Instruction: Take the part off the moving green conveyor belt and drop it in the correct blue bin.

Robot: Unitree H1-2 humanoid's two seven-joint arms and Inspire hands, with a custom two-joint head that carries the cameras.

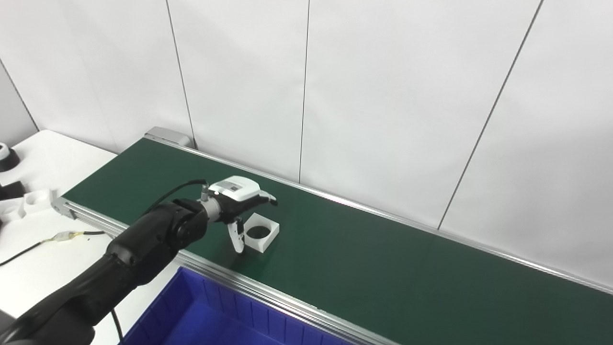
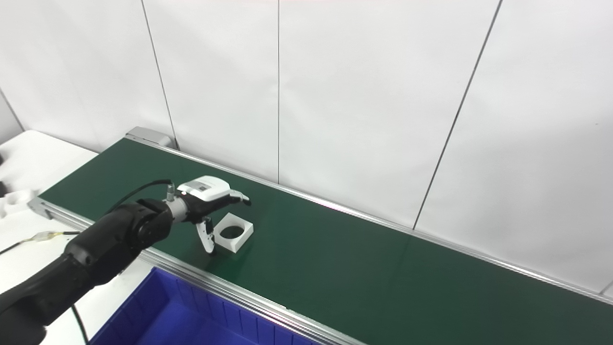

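Note:
A white square part (image 1: 261, 233) with a round hole lies flat on the green conveyor belt (image 1: 383, 258). My left hand (image 1: 238, 202) hovers just left of and above it, open, with the fingers stretched over the part's far edge and the thumb (image 1: 237, 237) pointing down at its near left side. I cannot tell whether the thumb touches the part. A blue bin (image 1: 210, 316) sits below the belt's near rail, in front of the hand. My right hand is out of sight.
Behind the belt stands a white panelled wall. A white table (image 1: 48, 163) at the left carries several white and black parts (image 1: 19, 201) and a cable (image 1: 62, 235). The belt's metal end cap (image 1: 167, 136) is at the far left.

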